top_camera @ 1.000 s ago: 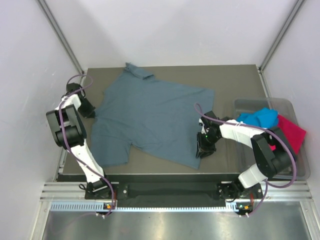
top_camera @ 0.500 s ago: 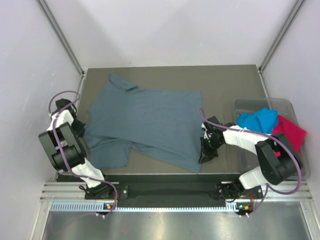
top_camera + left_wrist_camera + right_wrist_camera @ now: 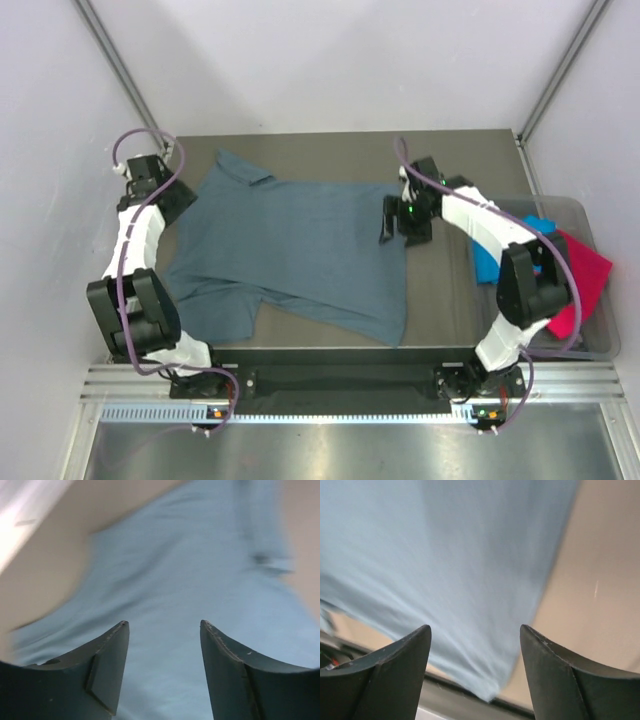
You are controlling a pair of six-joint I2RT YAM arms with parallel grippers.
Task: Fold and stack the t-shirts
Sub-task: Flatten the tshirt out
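The slate-blue t-shirt (image 3: 290, 250) lies spread flat across the table, collar toward the far left. My left gripper (image 3: 180, 203) hovers open at its far left sleeve; in the left wrist view the gripper (image 3: 164, 625) holds nothing and the t-shirt (image 3: 190, 570) lies below it. My right gripper (image 3: 390, 222) stands open over the shirt's far right corner; the right wrist view shows the gripper (image 3: 475, 627) empty above the t-shirt (image 3: 445, 555). The turquoise t-shirt (image 3: 487, 260) and the pink t-shirt (image 3: 582, 272) lie bunched in the tub, partly hidden by my right arm.
The clear plastic tub (image 3: 592, 342) stands at the table's right edge. Bare table (image 3: 450, 300) shows between the shirt and the tub, and in the right wrist view the table (image 3: 600, 580) lies right of the cloth. White walls close in on both sides.
Both grippers have opened and let go of the slate-blue shirt. Both arms moved toward the far side, the right from the near hem to the far right corner.
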